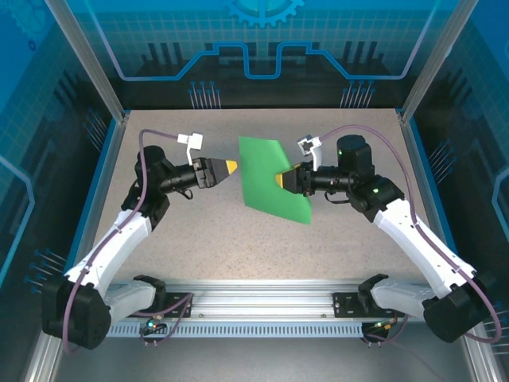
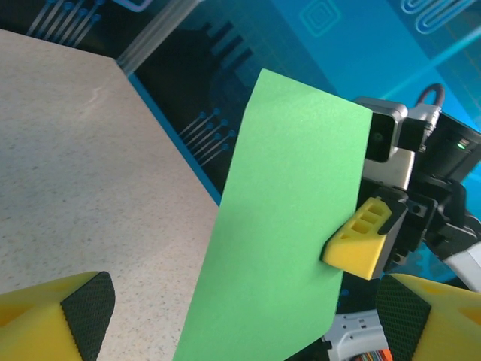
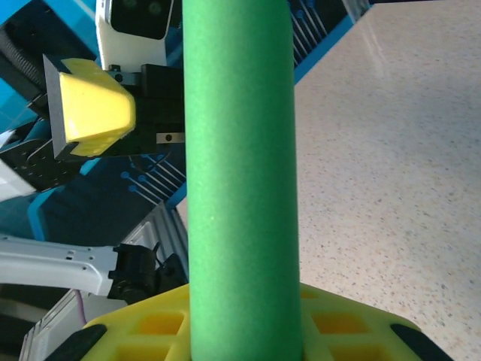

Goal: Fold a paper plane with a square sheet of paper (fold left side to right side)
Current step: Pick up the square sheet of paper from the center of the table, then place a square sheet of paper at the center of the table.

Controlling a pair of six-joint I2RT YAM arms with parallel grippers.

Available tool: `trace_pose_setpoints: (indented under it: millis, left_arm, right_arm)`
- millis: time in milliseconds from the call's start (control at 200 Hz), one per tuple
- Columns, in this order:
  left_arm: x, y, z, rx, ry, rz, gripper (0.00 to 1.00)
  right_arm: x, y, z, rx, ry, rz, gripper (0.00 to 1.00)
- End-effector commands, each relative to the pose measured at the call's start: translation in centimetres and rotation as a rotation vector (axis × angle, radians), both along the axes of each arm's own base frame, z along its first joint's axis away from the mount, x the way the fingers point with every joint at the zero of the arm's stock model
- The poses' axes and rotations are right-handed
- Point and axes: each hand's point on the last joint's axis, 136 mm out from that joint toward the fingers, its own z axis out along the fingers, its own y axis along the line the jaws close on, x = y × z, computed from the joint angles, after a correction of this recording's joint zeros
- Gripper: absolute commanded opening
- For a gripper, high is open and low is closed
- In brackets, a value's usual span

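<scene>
The table [image 1: 238,247] is a pale, speckled beige surface spreading beneath and between the left fingers [image 1: 231,166] and the right fingers [image 1: 281,181]. A slotted metal rail [image 1: 262,306] runs along its near edge, well clear of both. The square sheet of paper [image 1: 266,179] is held in the air by the right fingers, well above the table.

The right fingers [image 1: 280,181] pinch a thin bright green paper sheet [image 1: 266,159] at its three o'clock edge. The left fingers [image 1: 231,166] sit just off its nine o'clock edge.
</scene>
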Motion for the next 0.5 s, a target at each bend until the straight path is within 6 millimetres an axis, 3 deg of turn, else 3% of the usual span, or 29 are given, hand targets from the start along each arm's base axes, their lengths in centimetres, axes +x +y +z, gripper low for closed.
trace_pose_setpoints:
  millis: [0,140,280,495]
  left_arm:
    - [-1.2,-1.6,1.7,0.001,-0.08,-0.101,0.93]
    - [-1.6,-2.7,1.4,0.011,-0.075,-0.137,0.9]
    - [-1.3,-2.8,1.1,0.016,-0.064,-0.133,0.75]
    - [-1.1,-2.7,0.3,0.035,-0.043,-0.117,0.25]
  right_arm:
    - [-1.2,0.8,2.2,0.067,-0.036,0.081,0.27]
    - [-1.2,1.0,2.3,0.084,-0.042,0.086,0.28]
    - [-0.8,0.9,1.5,0.06,-0.033,0.065,0.28]
    - [0.0,0.3,0.0,0.016,-0.009,0.01,0.32]
